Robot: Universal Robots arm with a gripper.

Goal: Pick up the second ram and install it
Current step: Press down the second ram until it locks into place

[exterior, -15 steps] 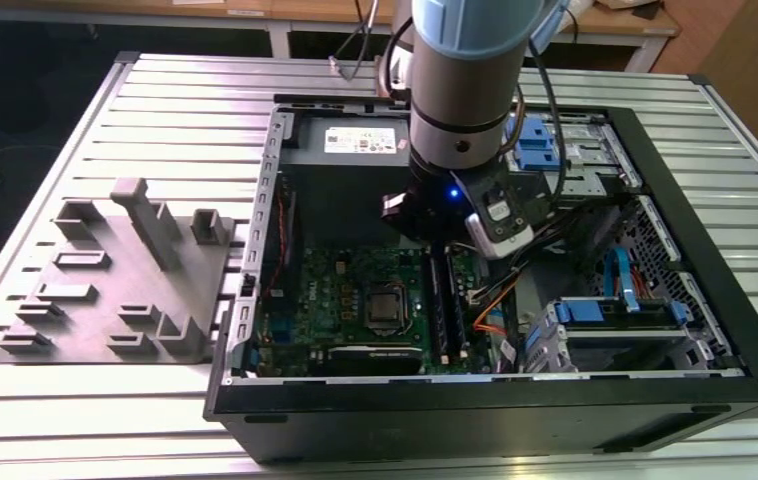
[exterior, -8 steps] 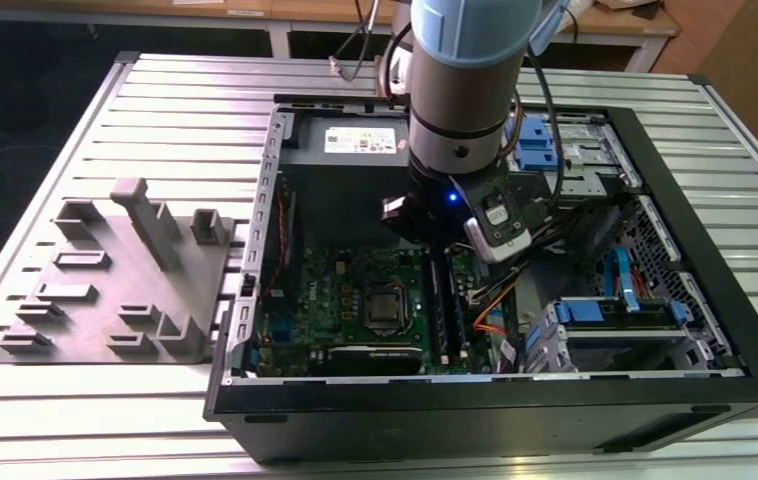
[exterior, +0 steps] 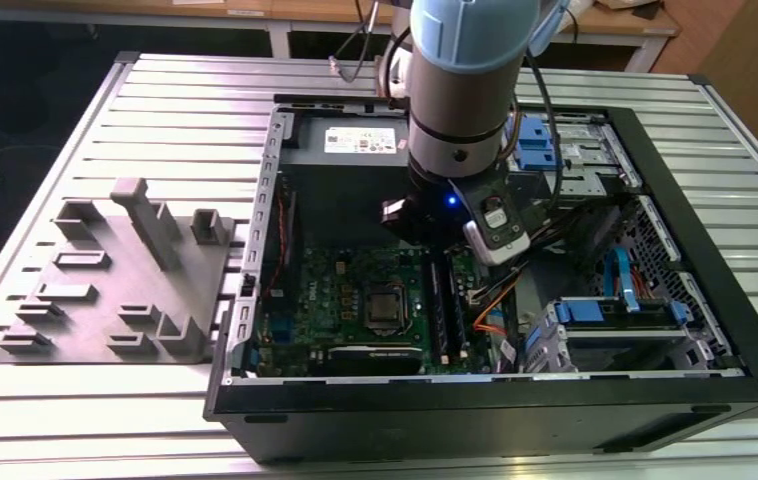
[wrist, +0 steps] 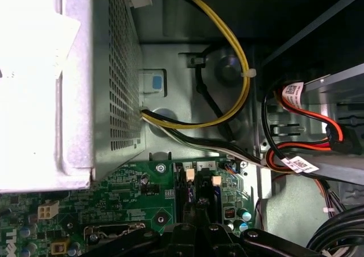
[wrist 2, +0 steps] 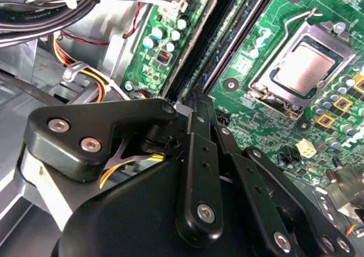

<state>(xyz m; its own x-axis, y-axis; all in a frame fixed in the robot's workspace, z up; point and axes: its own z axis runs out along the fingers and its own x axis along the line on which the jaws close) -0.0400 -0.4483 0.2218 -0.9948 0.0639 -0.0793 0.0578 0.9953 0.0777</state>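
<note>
Tool (wrist 2: 196, 106) hovers above motherboard (wrist 2: 273, 18) slots; its tips largely hidden.

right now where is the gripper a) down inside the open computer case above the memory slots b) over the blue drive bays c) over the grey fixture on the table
a, in the second wrist view the gripper sits just above the memory slots of the green motherboard, inside the computer case.

The arm (exterior: 466, 70) runs off the exterior view's top edge, and it hides the middle of the case (exterior: 699, 170) behind it — the motherboard's (exterior: 339, 300) rear edge included. In both wrist views the gripper (wrist 2: 196, 106) is cut by the lower edge, its fingertips closing over the slots (wrist 2: 227, 35) — whether they pinch a ram is too hidden to tell.
</note>
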